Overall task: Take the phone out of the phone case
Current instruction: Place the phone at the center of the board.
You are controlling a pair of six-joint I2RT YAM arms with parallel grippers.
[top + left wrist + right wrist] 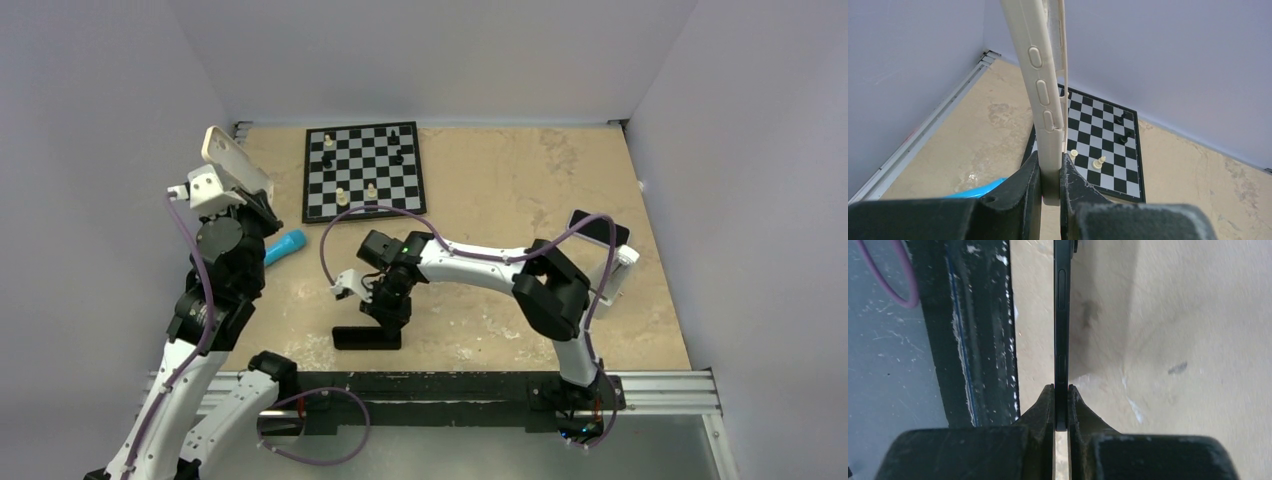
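Low over the table (520,200), the right arm should ease down and tip its load flat before releasing, I'd say, since it's edge-on. The left gripper (1050,167) is clamped on the cream phone case (1040,90), held high at left. The right gripper (1061,390) pinches one end of the black phone (1061,315), which juts ahead of the fingertips, free of the case.

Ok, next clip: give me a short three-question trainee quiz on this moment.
1. True or false: the right gripper is shut on the black phone.
2. The cream case is: A) lying flat; B) clamped in the raised left gripper; C) around the phone.
3. Fill in: the board on the far side of the table is a ___.
Key: 1 true; 2 B; 3 chessboard.
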